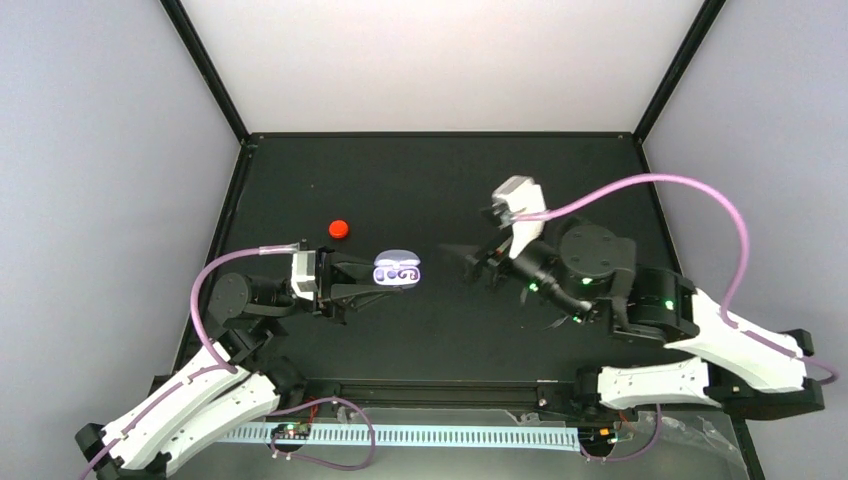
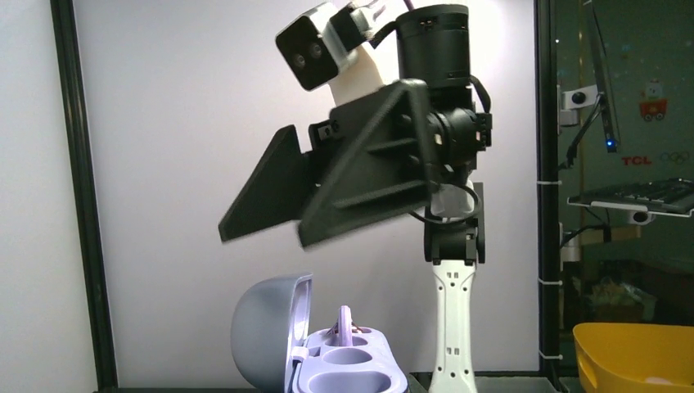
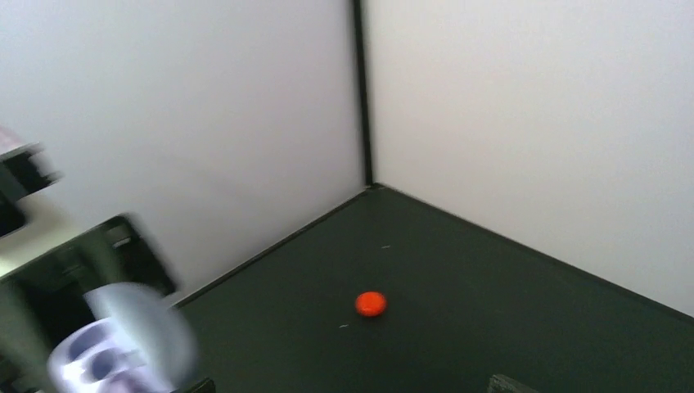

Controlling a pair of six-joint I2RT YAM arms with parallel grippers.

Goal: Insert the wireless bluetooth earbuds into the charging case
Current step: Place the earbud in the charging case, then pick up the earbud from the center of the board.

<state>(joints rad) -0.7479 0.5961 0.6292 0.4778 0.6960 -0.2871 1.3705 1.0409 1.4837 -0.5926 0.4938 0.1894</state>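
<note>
I log one purple earbud (image 2: 345, 322) standing in the open charging case (image 2: 348, 372), pinched by my left end effector (image 1: 370, 276); the nearer wells look unfilled, and the right end effector (image 1: 476, 265) is spread and empty.

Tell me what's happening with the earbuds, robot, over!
Left gripper shut on open charging case. Right gripper open, empty, beside it. One purple earbud standing in the case. Small red-orange thing lies apart, nothing blocking.

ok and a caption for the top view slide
The left pincer grips the open lilac charging case mid-table, right pincer open facing it, small red object farther back.
</note>
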